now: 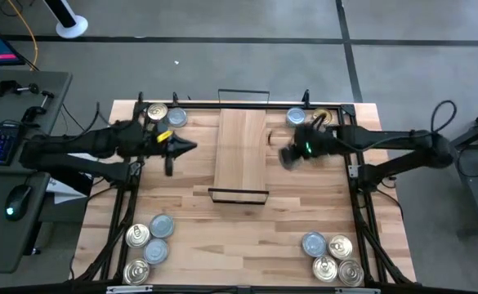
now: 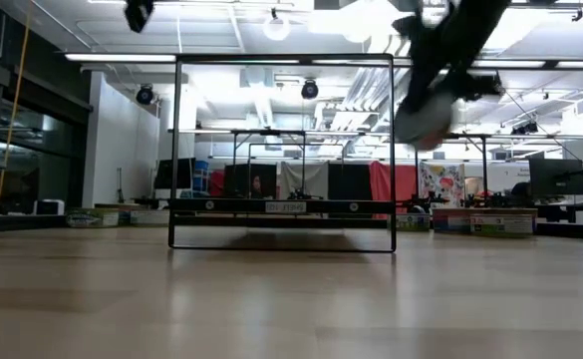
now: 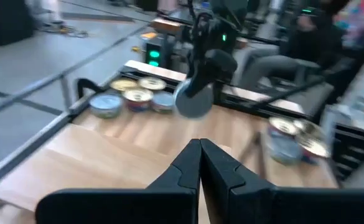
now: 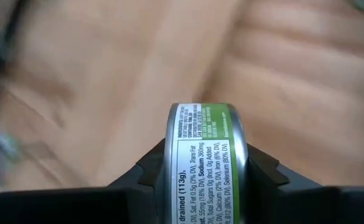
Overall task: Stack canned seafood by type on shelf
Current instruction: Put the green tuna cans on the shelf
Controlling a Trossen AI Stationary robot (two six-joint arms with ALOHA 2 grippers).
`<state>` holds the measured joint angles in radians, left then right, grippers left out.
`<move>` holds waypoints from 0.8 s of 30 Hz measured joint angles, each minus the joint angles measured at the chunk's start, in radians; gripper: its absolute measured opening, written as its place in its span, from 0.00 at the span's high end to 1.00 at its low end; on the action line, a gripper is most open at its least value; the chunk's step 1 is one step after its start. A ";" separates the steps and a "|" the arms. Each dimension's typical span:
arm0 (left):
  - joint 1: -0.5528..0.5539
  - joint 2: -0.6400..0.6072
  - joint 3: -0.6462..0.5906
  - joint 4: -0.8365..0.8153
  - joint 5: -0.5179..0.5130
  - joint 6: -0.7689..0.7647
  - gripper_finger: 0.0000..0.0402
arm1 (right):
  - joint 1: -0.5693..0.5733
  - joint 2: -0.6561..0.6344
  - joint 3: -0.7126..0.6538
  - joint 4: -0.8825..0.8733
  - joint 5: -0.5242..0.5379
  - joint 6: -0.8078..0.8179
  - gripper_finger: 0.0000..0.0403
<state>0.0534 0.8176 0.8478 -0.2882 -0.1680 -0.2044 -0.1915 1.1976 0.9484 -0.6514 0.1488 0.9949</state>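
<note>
The shelf (image 1: pixel 241 151), a light-wood plank with black wire end frames (image 2: pixel 281 150), lies mid-table. My right gripper (image 1: pixel 292 153) hangs just right of it, shut on one green-labelled tin (image 4: pixel 200 162), which also shows in the low view as a tin (image 2: pixel 421 125) high above the table. My left gripper (image 1: pixel 185 147) is shut and empty (image 3: pixel 200 162), just left of the shelf. More canned seafood rests flat on the table in four groups: far left (image 1: pixel 165 114), far right (image 1: pixel 300 117), near left (image 1: pixel 149 241), near right (image 1: pixel 332 257). My right gripper pinches the tin between its two fingers (image 4: pixel 259 171), one on each flat face, so the labelled side wall (image 4: pixel 200 134) faces the wrist camera. The fingers slant down from the table's right side. The tin stands on edge, lifted clear (image 3: pixel 193 102) of table and shelf.
Black frame rails run along the table's left (image 1: pixel 112 229) and right (image 1: pixel 365 229) sides. A desk with keyboard and mouse (image 1: pixel 10 147) stands left of the table. Bare wood lies between the shelf and the near tin groups.
</note>
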 joint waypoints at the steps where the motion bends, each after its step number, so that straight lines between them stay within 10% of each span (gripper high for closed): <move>1: 0.031 0.025 0.000 0.027 0.009 -0.001 1.00 | -0.066 -0.001 -0.059 0.138 -0.050 -0.028 0.71; 8: 0.234 0.215 0.000 0.266 0.133 -0.094 1.00 | -0.408 0.176 -0.258 0.897 -0.372 -0.022 0.71; 24: 0.320 0.277 -0.001 0.385 0.131 -0.156 1.00 | -0.452 0.674 0.121 1.020 -0.501 0.048 0.71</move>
<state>0.3733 1.0946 0.8471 0.0971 -0.0368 -0.3605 -0.6437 1.8712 1.0691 0.3681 -0.3519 1.0428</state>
